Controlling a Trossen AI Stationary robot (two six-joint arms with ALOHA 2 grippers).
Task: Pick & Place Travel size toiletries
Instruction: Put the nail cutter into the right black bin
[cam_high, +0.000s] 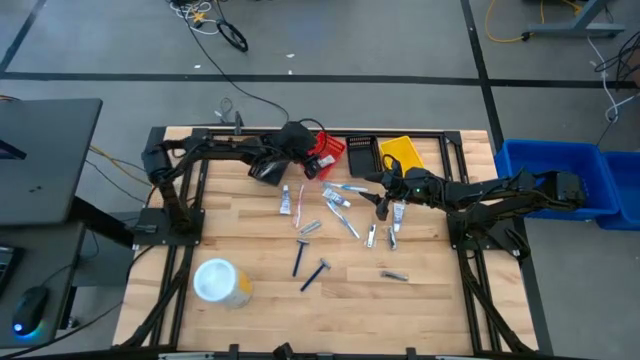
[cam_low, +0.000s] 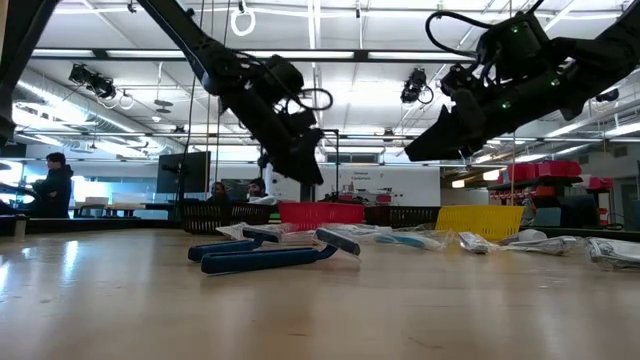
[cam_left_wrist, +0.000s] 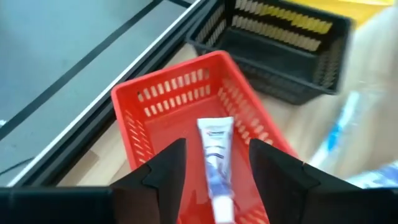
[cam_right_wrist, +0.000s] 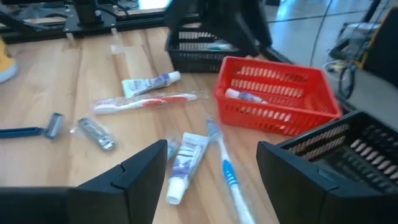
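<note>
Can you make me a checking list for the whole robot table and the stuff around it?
Surface: pale wooden table top, no spills seen.
Job's things: one white-and-blue toothpaste tube lies in the red slotted plastic basket; other tubes, toothbrushes and blue-handled razors lie loose.
Clutter: round white-lidded yellowish tub; black slotted basket; yellow slotted basket.
Grippers: left end effector open above the red basket; right end effector open above a loose white tube.
Cables: floor cables beyond the table.
Surroundings: blue plastic bins; people far behind.

Bright even overhead lighting; ceiling strips (cam_low: 330, 12) glaring in low view; wrist views blurring twd edges; shadows staying soft.
</note>
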